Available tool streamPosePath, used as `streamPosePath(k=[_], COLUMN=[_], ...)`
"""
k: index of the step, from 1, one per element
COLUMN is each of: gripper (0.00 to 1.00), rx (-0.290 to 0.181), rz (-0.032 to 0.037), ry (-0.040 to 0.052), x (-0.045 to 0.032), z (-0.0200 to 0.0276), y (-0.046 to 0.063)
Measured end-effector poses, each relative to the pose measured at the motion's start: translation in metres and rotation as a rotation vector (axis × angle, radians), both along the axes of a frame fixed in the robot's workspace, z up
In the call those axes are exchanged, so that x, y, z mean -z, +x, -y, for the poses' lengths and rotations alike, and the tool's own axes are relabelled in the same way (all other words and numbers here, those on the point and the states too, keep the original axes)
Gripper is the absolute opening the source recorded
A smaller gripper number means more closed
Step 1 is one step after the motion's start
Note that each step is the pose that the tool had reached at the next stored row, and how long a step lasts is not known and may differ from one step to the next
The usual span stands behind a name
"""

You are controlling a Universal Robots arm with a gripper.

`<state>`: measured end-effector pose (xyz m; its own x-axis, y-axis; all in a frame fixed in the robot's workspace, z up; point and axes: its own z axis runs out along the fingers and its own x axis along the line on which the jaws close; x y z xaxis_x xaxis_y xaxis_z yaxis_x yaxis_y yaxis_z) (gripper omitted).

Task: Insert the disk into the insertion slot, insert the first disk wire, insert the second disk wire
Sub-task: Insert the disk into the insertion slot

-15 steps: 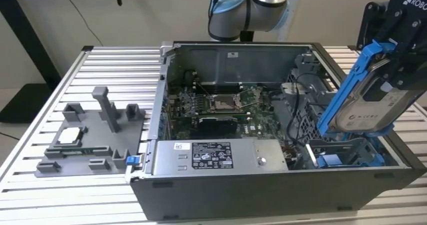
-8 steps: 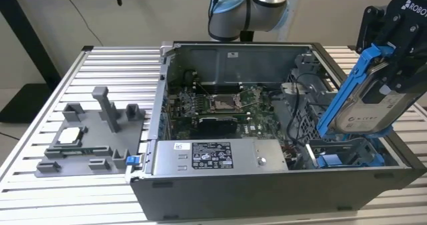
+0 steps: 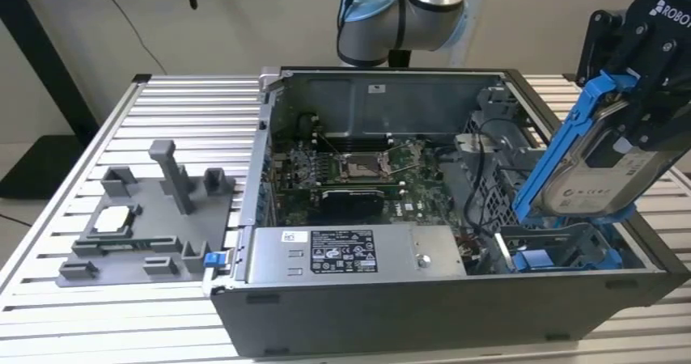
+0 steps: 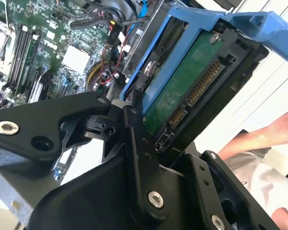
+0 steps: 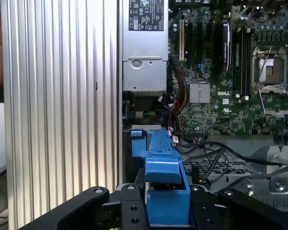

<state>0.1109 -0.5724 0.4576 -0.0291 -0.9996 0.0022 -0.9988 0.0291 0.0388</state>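
- Progress looks early: none of the three steps appears finished.
- The gripper (image 3: 632, 109) is pinching the disk (image 3: 599, 166) by its blue carrier (image 3: 561, 146). In the first wrist view the carrier sits clamped from both sides.
- The disk hangs tilted above the open computer case (image 3: 432, 315), over the case corner at the exterior view's right.
- Its lower end is just above the insertion slot (image 3: 556, 251) in that corner and is not seated. I cannot tell whether it touches the rails.
- In the second wrist view the disk's connector (image 4: 204, 84) is bare, so neither wire is plugged in.
- Black cables (image 3: 481, 178) lie loose inside the case, beside the slot.
- By my judgement, seating the disk and fitting both wires all remain.
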Motion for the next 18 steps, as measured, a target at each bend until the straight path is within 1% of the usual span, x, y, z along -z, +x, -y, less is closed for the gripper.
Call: streamPosePath(k=[5,18], gripper=[0.00,0.00], rx=[0.002,0.004], rz=[0.0000,0.0001], ry=[0.0005,0.0012], x=[0.0019,0.0135], z=[0.0000,-0.0001], y=[0.000,0.002])
